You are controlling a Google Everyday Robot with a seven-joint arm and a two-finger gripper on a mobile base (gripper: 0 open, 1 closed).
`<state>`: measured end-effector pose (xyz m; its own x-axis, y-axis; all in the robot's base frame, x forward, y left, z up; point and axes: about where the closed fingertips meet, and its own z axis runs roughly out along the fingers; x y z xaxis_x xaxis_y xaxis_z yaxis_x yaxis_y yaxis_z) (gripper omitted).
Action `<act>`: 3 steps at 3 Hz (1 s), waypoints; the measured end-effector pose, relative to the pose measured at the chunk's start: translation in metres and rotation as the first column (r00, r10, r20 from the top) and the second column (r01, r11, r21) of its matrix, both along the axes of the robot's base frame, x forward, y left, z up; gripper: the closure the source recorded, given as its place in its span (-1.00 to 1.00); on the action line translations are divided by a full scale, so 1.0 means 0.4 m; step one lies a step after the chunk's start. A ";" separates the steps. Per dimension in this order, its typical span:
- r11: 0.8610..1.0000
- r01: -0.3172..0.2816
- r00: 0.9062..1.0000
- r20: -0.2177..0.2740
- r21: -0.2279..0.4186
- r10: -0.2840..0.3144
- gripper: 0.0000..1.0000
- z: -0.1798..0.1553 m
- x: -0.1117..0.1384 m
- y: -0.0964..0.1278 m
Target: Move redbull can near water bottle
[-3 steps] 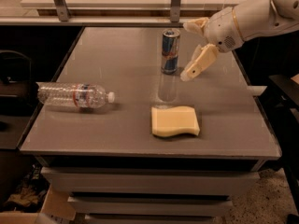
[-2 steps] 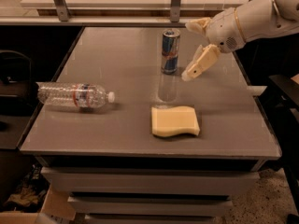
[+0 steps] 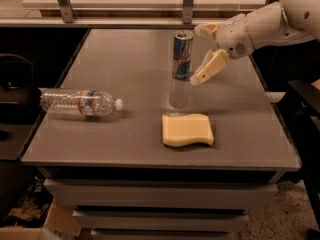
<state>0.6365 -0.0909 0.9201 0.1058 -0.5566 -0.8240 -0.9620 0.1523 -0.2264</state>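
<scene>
The redbull can [image 3: 182, 54] stands upright near the back middle of the grey table [image 3: 125, 134]. The water bottle [image 3: 80, 102] lies on its side at the table's left, its white cap pointing right. My gripper [image 3: 202, 54] hangs just right of the can, level with it, open and empty. One finger [image 3: 207, 30] reaches behind the can's top and the other finger [image 3: 209, 68] points down toward the front right of the can. Neither touches the can.
A yellow sponge [image 3: 187, 129] lies in front of the can, near the table's front edge. A metal rail with posts [image 3: 188, 1] runs behind the table. The table's right edge is close under my arm.
The gripper and can keep almost the same places; the gripper has stayed open beside the can.
</scene>
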 end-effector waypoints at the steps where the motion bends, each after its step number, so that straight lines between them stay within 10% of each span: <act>1: 0.999 -0.009 1.000 -0.008 0.039 0.009 -1.00 -0.042 0.038 0.021; 3: 0.995 -0.016 1.000 -0.025 0.102 0.019 -0.16 -0.096 0.088 0.056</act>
<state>0.6719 -0.0687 0.8817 0.0929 -0.4679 -0.8789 -0.9701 0.1562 -0.1857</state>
